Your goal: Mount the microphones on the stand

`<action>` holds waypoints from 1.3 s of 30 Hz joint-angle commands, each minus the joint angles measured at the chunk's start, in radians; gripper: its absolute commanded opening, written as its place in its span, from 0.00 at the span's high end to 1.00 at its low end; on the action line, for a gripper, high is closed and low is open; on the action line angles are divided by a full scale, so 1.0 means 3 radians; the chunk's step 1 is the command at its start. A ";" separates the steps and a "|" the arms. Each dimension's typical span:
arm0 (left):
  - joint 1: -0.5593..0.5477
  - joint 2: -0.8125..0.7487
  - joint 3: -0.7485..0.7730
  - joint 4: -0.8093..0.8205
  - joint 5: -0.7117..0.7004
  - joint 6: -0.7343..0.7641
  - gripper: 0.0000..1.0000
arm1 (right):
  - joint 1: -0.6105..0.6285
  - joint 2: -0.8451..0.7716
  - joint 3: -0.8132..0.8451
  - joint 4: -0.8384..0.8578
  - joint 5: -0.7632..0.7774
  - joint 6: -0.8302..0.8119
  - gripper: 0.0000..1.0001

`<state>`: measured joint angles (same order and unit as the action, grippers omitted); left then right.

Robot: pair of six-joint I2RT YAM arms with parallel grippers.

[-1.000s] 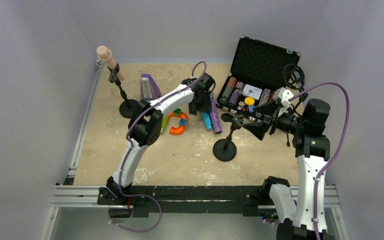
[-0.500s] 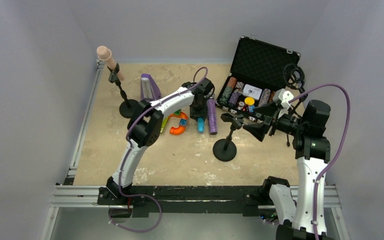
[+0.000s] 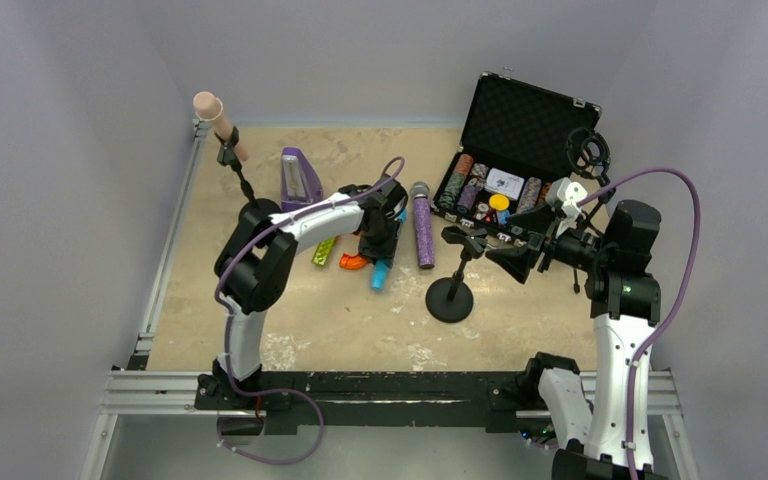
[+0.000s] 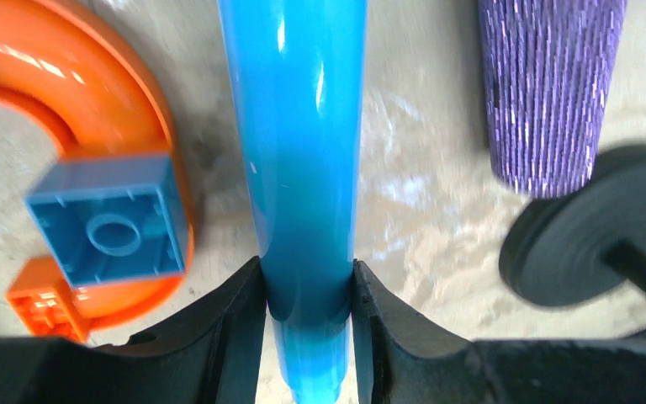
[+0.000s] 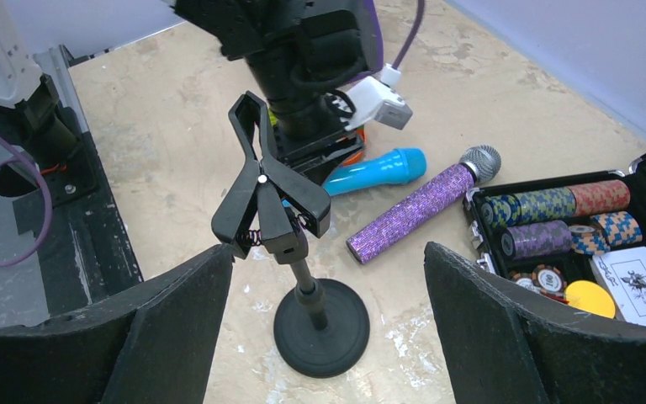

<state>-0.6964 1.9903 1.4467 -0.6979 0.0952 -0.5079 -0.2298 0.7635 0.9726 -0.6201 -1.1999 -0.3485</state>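
My left gripper point(image 3: 375, 243) is shut on the lower handle of the light blue microphone point(image 4: 299, 126), low over the table; its tip shows in the top view point(image 3: 380, 274). The glittery purple microphone point(image 3: 423, 228) lies flat just right of it, silver head toward the back. The black stand point(image 3: 450, 297) with an empty spring clip point(image 5: 269, 189) is right of both. My right gripper point(image 5: 328, 278) is open and empty, hovering beside that stand's clip. The pale pink microphone point(image 3: 215, 118) sits clipped in a second stand at the back left.
A purple metronome point(image 3: 298, 178) stands behind the left arm. An orange curved toy with a blue brick point(image 4: 101, 210) lies left of the blue microphone. An open case of poker chips point(image 3: 505, 185) is at the back right, with a black ring mount point(image 3: 590, 150) beside it.
My left gripper has pulled the blue microphone toward the near left, away from the purple microphone, which now lies uncovered. The right arm has not moved.
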 commanded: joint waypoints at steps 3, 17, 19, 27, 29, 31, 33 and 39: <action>-0.0023 -0.0864 -0.0833 0.0829 0.0544 0.0211 1.00 | -0.0011 -0.0027 0.0051 0.0025 -0.0096 -0.0039 0.13; -0.0029 -0.2442 -0.2668 0.2166 0.1081 0.0358 1.00 | -0.0008 0.0009 0.0046 -0.0031 -0.0188 -0.0131 0.12; -0.0026 -0.2685 -0.2763 0.2216 0.1059 0.0356 1.00 | -0.0010 0.0020 0.0089 -0.0109 -0.0164 -0.0208 0.12; -0.0027 -0.3549 -0.3000 0.2424 0.1043 0.0304 1.00 | -0.0016 0.0150 0.0586 -0.0848 0.0102 -0.0564 0.12; -0.0026 -0.3680 -0.3003 0.2421 0.1072 0.0295 1.00 | -0.0020 0.0188 0.0751 -0.1103 0.0239 -0.0680 0.12; -0.0026 -0.3802 -0.3000 0.2423 0.1103 0.0287 1.00 | -0.0024 0.0172 0.0850 -0.1219 0.0374 -0.0712 0.12; -0.0026 -0.3913 -0.2985 0.2424 0.1125 0.0287 1.00 | -0.0023 0.0138 0.0929 -0.1270 0.0499 -0.0710 0.12; -0.0027 -0.4064 -0.2778 0.2403 0.1227 0.0268 1.00 | -0.0024 0.0181 0.1211 -0.1522 0.0649 -0.0809 0.13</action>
<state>-0.7021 0.7918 0.5571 -0.0380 0.4191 -0.4267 -0.2314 0.8101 1.2617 -0.9897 -1.0546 -0.5426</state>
